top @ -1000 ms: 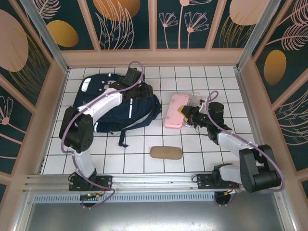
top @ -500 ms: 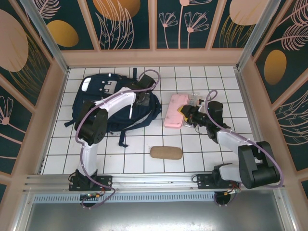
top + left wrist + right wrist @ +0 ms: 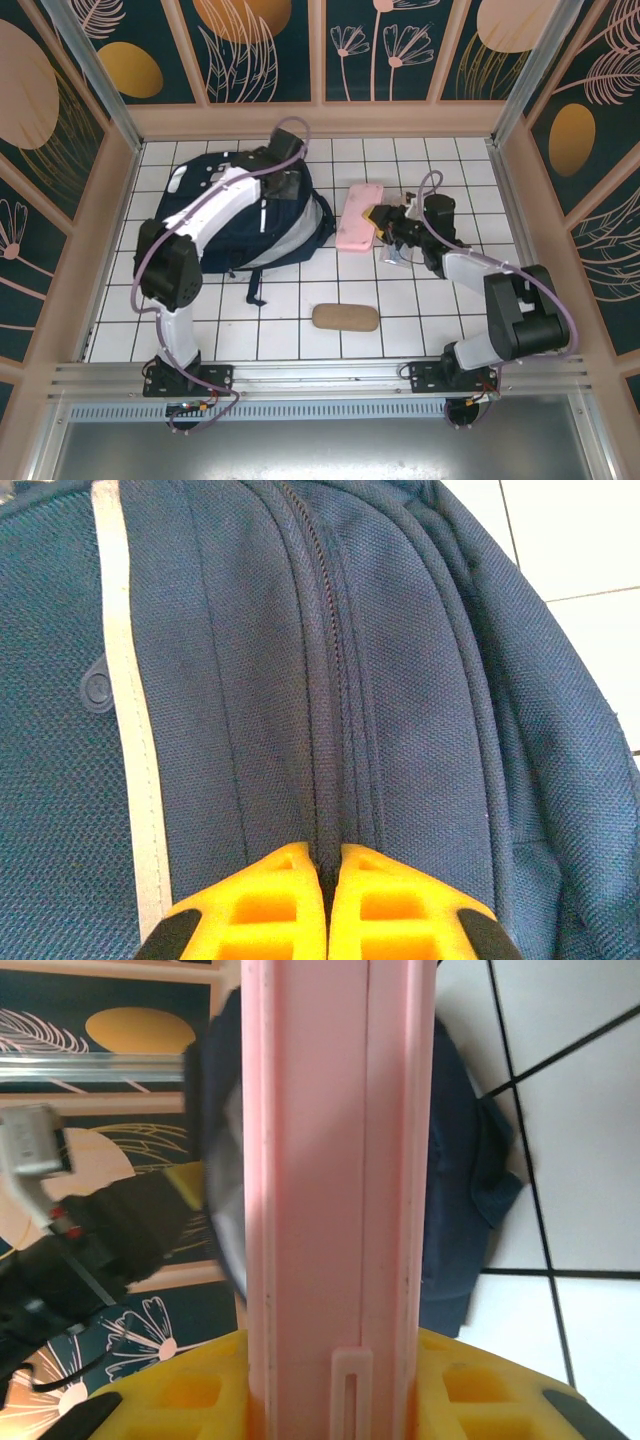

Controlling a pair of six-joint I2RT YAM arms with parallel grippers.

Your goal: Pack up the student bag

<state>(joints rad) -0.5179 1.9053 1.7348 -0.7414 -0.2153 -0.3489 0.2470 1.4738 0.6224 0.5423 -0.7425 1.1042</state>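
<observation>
Student bag [image 3: 235, 225] lies flat on the left half of the tiled table [image 3: 450, 160], dark navy, with its grey-white patches toward the far-left corner and a loose strap trailing toward the near edge.

Left arm reaches over the bag from the near side, and you will find the left gripper [image 3: 278, 195] down on the bag's upper right part. In the left wrist view the left gripper [image 3: 325, 858] has its yellow fingers [image 3: 265, 905] pressed together, with no more than a dark slit between them. The zip [image 3: 325, 680] of the bag [image 3: 420, 740] runs straight into that slit. I cannot tell whether a puller or a fold of fabric is pinched there, because the fingers cover that spot. A white stripe [image 3: 125, 700] runs along the cloth to the left of the zip, with a round stud [image 3: 96, 688] just beside it.

Right gripper [image 3: 378, 222] sits right of the bag, clamped on the right side of a pink case [image 3: 352, 220]. The right wrist view confirms it: the pink case [image 3: 330, 1160] stands edge-on between the yellow fingers [image 3: 185, 1390], held on both faces, with the bag [image 3: 455, 1220] dark behind it.

Brown oblong pouch [image 3: 345, 317] lies alone on the tiles nearer the arm bases, well apart from both grippers.
</observation>
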